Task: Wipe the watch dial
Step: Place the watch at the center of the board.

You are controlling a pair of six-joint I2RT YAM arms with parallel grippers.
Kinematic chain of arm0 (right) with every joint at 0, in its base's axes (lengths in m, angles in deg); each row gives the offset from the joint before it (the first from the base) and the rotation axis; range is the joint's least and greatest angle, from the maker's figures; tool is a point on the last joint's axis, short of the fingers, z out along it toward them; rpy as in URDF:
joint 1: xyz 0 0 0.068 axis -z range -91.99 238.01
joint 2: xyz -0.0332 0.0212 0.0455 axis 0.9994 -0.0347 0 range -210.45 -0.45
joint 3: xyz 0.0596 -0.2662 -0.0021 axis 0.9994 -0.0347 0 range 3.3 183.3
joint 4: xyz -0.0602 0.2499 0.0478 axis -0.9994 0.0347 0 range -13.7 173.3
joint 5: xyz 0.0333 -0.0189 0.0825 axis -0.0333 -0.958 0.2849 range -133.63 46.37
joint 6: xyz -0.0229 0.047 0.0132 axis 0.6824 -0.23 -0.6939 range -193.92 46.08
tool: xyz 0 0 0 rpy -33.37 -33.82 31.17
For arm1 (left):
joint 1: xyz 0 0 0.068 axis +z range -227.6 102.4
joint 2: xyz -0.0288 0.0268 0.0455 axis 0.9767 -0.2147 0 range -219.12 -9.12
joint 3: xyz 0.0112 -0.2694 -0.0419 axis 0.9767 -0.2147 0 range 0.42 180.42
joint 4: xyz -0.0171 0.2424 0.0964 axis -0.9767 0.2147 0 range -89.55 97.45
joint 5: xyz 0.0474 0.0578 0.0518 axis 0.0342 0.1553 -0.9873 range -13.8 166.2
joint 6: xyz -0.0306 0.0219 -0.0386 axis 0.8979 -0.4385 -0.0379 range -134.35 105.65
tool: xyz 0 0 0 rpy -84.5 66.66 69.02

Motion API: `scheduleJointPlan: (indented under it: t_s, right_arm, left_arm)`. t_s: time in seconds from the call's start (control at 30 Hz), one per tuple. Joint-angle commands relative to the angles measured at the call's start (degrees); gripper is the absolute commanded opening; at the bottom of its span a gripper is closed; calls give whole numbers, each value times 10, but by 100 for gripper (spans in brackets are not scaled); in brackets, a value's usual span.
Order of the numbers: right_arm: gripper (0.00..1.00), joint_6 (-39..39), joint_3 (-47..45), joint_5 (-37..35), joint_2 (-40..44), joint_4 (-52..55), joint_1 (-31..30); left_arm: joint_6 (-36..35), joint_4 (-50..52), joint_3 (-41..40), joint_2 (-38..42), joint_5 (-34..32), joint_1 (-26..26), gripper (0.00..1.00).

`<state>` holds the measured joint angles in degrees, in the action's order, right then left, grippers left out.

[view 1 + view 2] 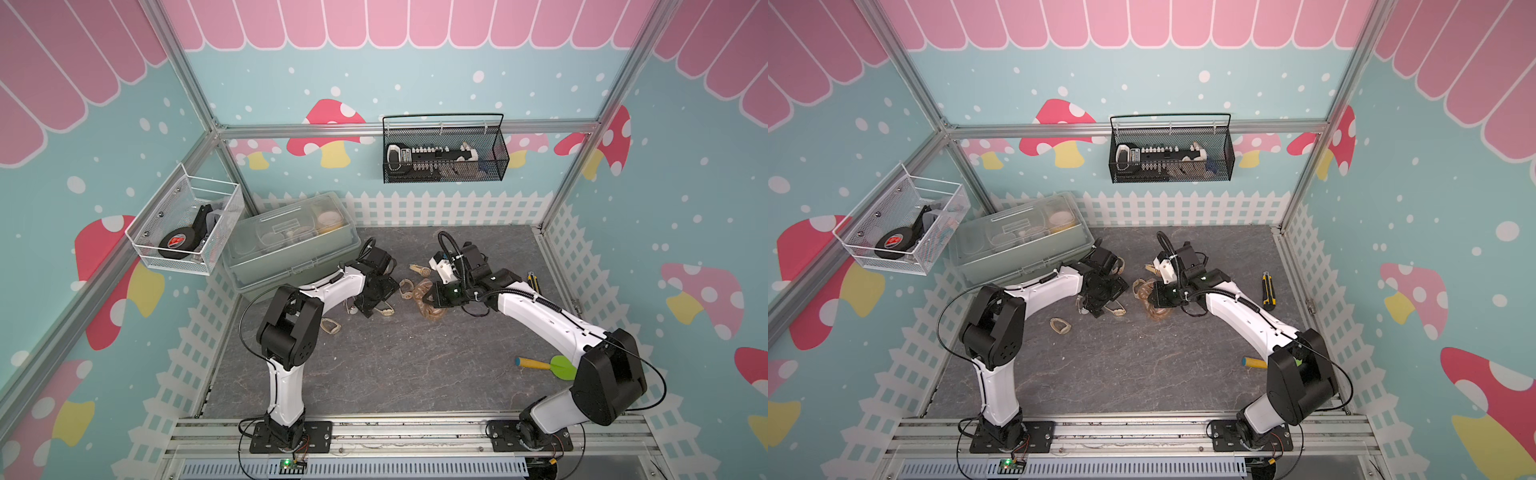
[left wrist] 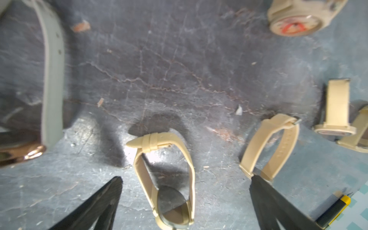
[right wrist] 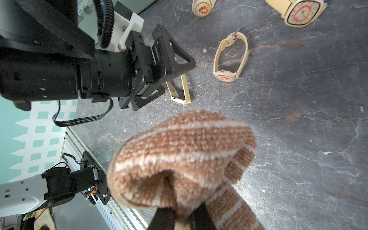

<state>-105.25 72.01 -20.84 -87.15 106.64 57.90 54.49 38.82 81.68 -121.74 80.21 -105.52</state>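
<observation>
A beige-strapped watch (image 2: 143,171) lies on the grey table between the spread fingers of my left gripper (image 2: 185,178), touching neither; its dial (image 2: 173,207) faces away from the wrist camera. In both top views the same watch (image 1: 384,309) (image 1: 1115,309) sits just under the left gripper (image 1: 374,297). My right gripper (image 3: 183,211) is shut on a brown-and-cream striped cloth (image 3: 179,155), which it holds bunched above the table to the right of the watch. The cloth (image 1: 432,311) hangs below the right gripper (image 1: 434,297).
Several other beige watches lie nearby (image 1: 330,325) (image 1: 422,270) (image 3: 229,57). A clear lidded box (image 1: 291,241) stands behind the left arm. A utility knife (image 1: 532,280) and a yellow-green toy shovel lie at right. Wire baskets (image 1: 183,224) (image 1: 444,153) hang on the walls.
</observation>
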Motion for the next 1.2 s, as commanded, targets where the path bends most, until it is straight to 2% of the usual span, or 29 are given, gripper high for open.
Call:
scheduleJointPlan:
  t_s: [0.0,0.37,0.77,1.17]
  right_arm:
    - [0,5,-1,-7,18,-4,-3]
    - [0,-4,-12,-17,30,-8,-3]
    - [0,-18,-51,-40,69,-27,-2]
    - [0,-15,-69,-50,96,-24,3]
  left_arm:
    - [-24,33,25,25,-22,-5,99]
    - [-97,103,114,2,-37,-9,99]
    - [-184,178,256,-80,-45,-13,99]
    - [-252,194,356,-169,-45,-21,96]
